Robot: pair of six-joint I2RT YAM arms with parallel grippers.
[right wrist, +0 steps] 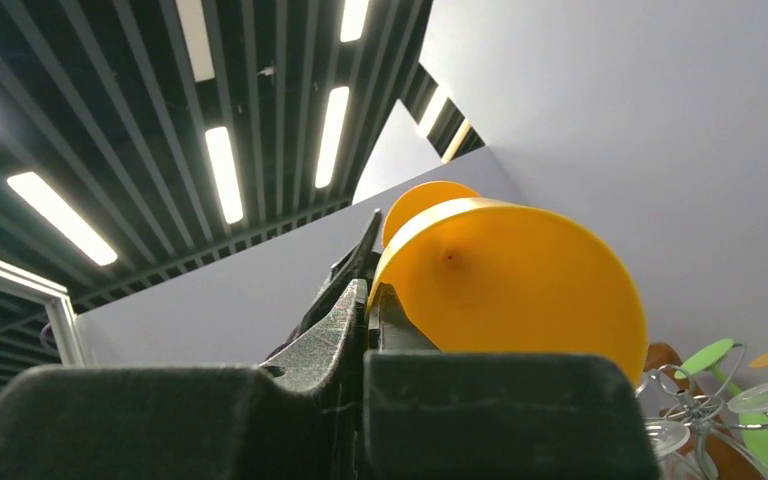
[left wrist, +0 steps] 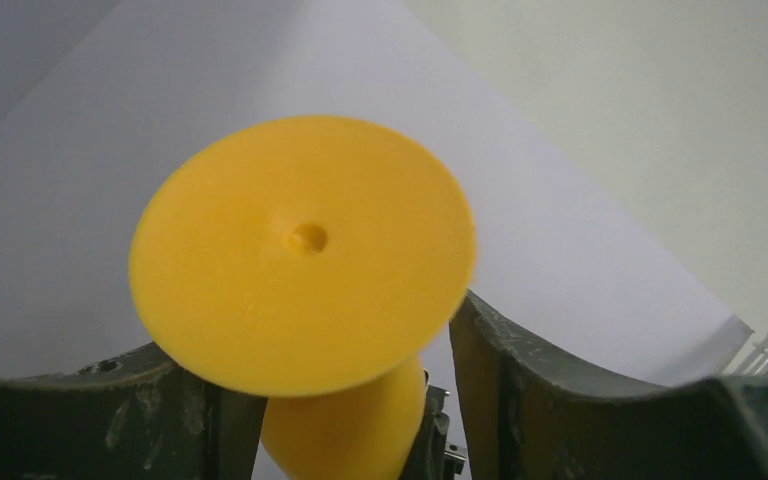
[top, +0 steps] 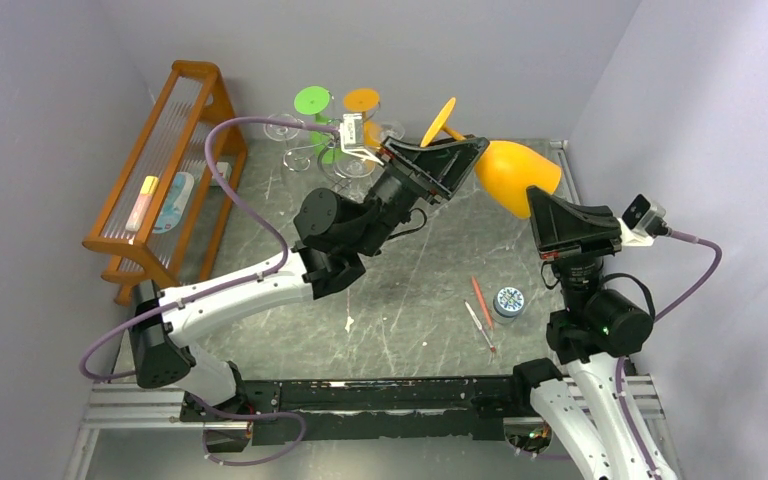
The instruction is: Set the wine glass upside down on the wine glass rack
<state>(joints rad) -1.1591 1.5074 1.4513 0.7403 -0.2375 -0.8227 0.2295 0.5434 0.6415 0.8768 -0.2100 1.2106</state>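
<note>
- Left gripper (top: 460, 156): closing on the stem of the orange wine glass (top: 518, 176), which the right gripper is holding in the air above the back of the desk (top: 410, 290).
- Wine glass: held tilted almost on its side, with its round foot (left wrist: 305, 250) pointing up towards the back wall and its bowl (right wrist: 520, 290) pointing towards the right arm. It is in the air to the right of the wine glass rack (top: 335, 150) and not hanging on it.
- Right gripper (top: 545, 205): gripping the bowl by its rim. In the right wrist view its fingers are pressing together with the thin rim between them.
- Wine glass rack: silver wire, standing at the back of the desk and carrying upside-down glasses, among them a green-footed one (top: 312, 100) and an orange-footed one (top: 362, 99).
- Orange wooden slatted rack (top: 175, 150): leaning along the left wall.
- Small round tin (top: 509, 301) and two thin stick-like tools (top: 480, 310): lying on the desk near the right arm.
</note>
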